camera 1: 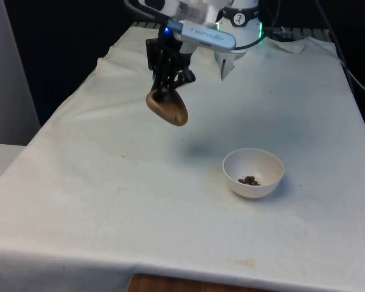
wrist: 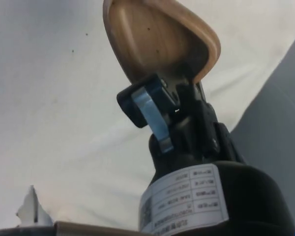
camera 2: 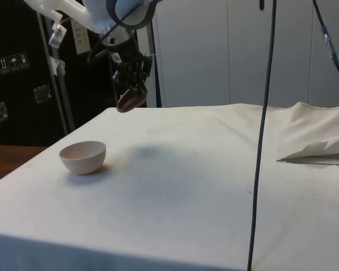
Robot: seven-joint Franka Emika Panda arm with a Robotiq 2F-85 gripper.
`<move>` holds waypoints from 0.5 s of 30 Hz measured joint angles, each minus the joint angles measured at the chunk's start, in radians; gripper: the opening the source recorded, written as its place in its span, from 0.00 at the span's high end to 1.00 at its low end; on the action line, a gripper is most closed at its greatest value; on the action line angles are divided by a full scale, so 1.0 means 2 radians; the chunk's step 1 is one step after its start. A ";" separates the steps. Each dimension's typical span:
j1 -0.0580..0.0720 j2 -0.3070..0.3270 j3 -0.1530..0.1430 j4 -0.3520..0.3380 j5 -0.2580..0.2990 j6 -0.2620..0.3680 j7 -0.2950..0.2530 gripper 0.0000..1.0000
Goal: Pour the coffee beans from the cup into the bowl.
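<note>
Gripper (camera 1: 168,91) clamped on the rim of the wooden cup (camera 1: 168,107), held in the air, tilted hard, mouth tipped sideways. Wrist view: cup (wrist: 160,42) interior looks empty, no beans visible inside. White bowl (camera 1: 253,173) sits on the cloth (camera 1: 109,182), below the gripper and well off to the front view's right, not under the cup. Coffee beans (camera 1: 250,180): small cluster in the bowl bottom. Pour looks done; cup likely needs setting down.
</note>
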 measured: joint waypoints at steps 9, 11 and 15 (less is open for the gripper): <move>0.000 0.000 -0.013 -0.008 0.035 0.020 -0.028 1.00; 0.000 0.000 -0.018 -0.012 0.048 0.025 -0.039 1.00; 0.000 0.002 -0.026 -0.017 0.060 0.039 -0.052 1.00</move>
